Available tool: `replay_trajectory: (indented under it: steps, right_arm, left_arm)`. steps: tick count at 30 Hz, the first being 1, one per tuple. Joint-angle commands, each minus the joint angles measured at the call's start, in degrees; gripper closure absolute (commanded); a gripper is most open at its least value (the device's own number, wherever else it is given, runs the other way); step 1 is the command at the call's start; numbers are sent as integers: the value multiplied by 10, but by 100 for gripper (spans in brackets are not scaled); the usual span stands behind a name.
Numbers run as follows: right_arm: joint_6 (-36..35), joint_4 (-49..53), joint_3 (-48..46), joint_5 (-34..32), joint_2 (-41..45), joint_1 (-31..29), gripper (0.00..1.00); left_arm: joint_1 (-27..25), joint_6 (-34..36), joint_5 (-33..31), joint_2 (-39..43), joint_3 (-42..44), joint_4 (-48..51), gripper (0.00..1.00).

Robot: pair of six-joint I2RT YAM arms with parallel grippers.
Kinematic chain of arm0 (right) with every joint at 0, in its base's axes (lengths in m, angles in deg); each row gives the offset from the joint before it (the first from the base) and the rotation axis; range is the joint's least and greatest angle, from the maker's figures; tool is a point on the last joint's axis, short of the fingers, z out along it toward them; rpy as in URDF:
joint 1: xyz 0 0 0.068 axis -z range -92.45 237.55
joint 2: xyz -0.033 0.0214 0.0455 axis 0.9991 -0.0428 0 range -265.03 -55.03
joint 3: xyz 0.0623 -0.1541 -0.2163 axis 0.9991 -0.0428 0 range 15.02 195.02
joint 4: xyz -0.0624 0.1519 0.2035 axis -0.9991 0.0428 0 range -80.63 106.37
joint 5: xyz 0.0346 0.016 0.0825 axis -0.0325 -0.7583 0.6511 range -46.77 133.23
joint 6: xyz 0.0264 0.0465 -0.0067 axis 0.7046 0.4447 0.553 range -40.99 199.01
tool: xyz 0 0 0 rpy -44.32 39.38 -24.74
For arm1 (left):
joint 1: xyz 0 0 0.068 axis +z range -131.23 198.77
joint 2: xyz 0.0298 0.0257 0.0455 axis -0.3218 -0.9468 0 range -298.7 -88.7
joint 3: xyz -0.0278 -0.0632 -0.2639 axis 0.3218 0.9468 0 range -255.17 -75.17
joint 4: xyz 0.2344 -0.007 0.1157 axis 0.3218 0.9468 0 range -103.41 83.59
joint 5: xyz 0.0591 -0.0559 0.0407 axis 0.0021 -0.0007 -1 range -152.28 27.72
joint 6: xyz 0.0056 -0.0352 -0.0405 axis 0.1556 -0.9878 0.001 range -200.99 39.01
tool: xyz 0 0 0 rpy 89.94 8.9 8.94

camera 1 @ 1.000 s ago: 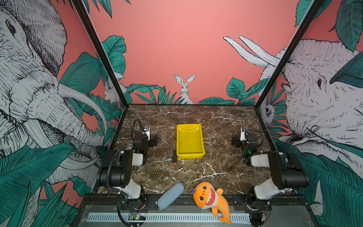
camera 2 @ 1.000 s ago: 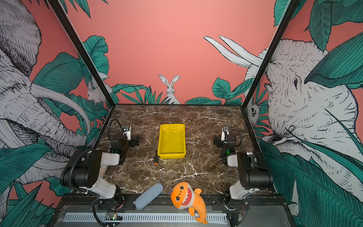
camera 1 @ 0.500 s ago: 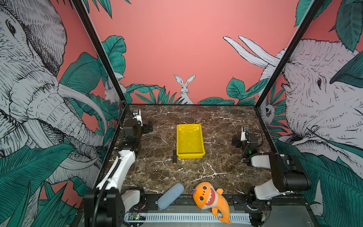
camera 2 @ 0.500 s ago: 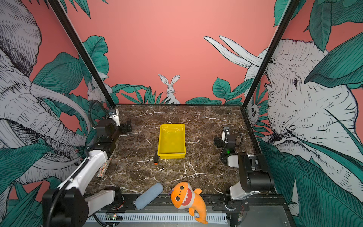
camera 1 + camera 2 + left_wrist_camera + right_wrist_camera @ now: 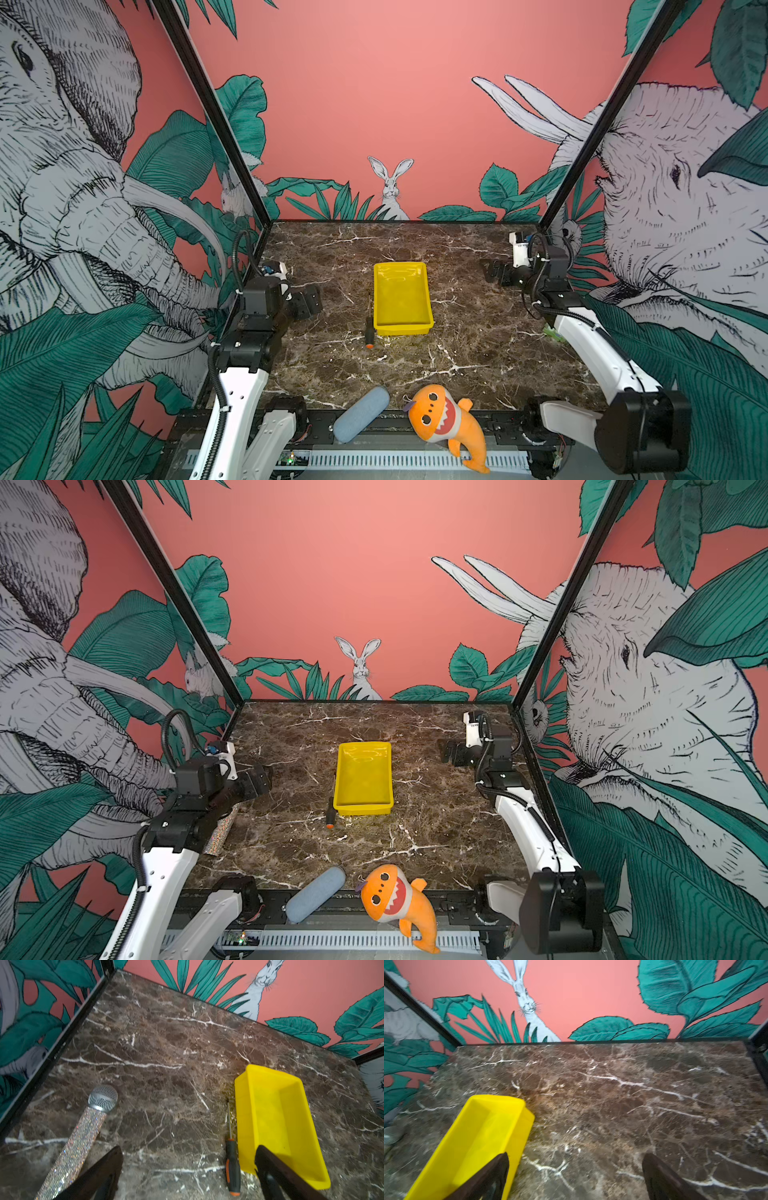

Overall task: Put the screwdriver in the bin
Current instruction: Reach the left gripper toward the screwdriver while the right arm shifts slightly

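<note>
- Now: reach step. Nothing is grasped and the screwdriver lies on the counter, outside the bin.
- Left jaws: released, spread wide, nothing between them. They hang above the counter and face the bin's long side.
- Right jaws: also released and empty. They hang on the bin's far side, well apart from the tool.
- Screwdriver, placed from the left jaws: ahead and below, inside their span. It lies close to the finger that overlaps the bin in the left wrist view.
- Microphone: lies off towards the other finger, well apart from the tool.
- Screwdriver, look: black handle with orange stripes, orange butt, thin dark shaft.
- It lies flat, parallel to the bin's long wall and just beside it. I cannot tell whether they touch. The butt points towards the left jaws and the tip points away.
- Bin: yellow, low-walled, looks empty, longer than the tool.
- Next move, my judgement: lower the left jaws over the handle, straddling it crosswise, then clench.
- Little room shows between handle and bin wall, so the bin-side finger may nudge the bin.
- After that comes a short lift over the low wall, then release inside.
</note>
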Motion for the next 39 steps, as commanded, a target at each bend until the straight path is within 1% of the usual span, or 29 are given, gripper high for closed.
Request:
replay_trajectory:
  steps: [1,5,7,12,17,19,21,24,26,27,28,31,35,39]
  right_arm:
    - [14,123,29,32,31,-21,1]
    - [7,187,37,45,56,-28,1]
    - [4,213,33,46,73,-29,1]
    - [15,297,47,42,100,-36,1]
    - [17,322,52,24,134,-37,1]
    - [17,315,46,35,136,-36,1]
    - [27,289,30,60,134,-36,1]
    - [59,241,-1,80,133,-34,1]
    - [91,250,-1,73,126,-35,1]
    - [94,258,3,83,121,-36,1]
    - [94,264,2,89,118,-38,1]
    - [92,287,-7,69,128,-49,1]
    - [80,324,-19,48,153,-52,1]
    - [75,344,-34,41,169,-58,1]
  left_arm:
    - [-23,-64,-3,21,21,83,0]
    - [-46,-80,16,9,39,100,0]
    - [-59,-86,30,5,58,88,0]
    - [-101,-92,40,-21,93,57,0]
    - [-177,-103,-4,-70,107,26,0]
    - [-209,-104,-21,-89,107,7,0]
    - [-233,-103,-23,-111,103,-11,0]
    - [-264,-109,-26,-151,94,-32,0]
    - [-282,-119,-31,-175,90,-45,0]
    - [-292,-122,-33,-186,89,-55,0]
    - [-300,-124,-34,-196,88,-62,0]
    - [-322,-125,-48,-230,79,-73,0]
    - [-336,-125,-61,-279,64,-87,0]
    - [-348,-138,-111,-319,51,-85,0]
